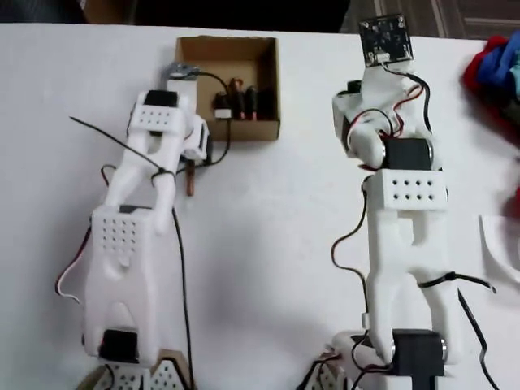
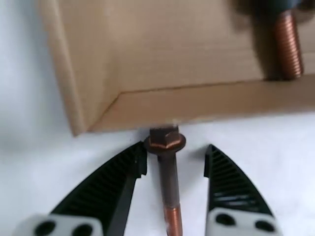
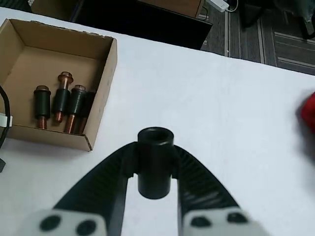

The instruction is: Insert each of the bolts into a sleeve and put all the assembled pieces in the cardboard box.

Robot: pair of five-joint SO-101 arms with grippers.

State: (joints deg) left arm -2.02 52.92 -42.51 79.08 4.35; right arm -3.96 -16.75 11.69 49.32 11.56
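Observation:
A copper bolt (image 2: 168,177) lies on the white table just outside the cardboard box (image 2: 162,105), its hex head almost touching the box's wall. My left gripper (image 2: 175,158) is open, one black finger on either side of the bolt. The high view shows that bolt (image 1: 191,179) below the box (image 1: 183,81). My right gripper (image 3: 154,162) is shut on a black sleeve (image 3: 155,164), held upright above the table to the right of the box (image 3: 103,73). Four assembled pieces (image 3: 64,104) lie inside the box.
Red and blue cloth (image 1: 491,65) lies at the table's right edge, with a white object (image 1: 497,244) below it. Black cables (image 1: 183,268) trail from the left arm. Bare table stretches between the two arms.

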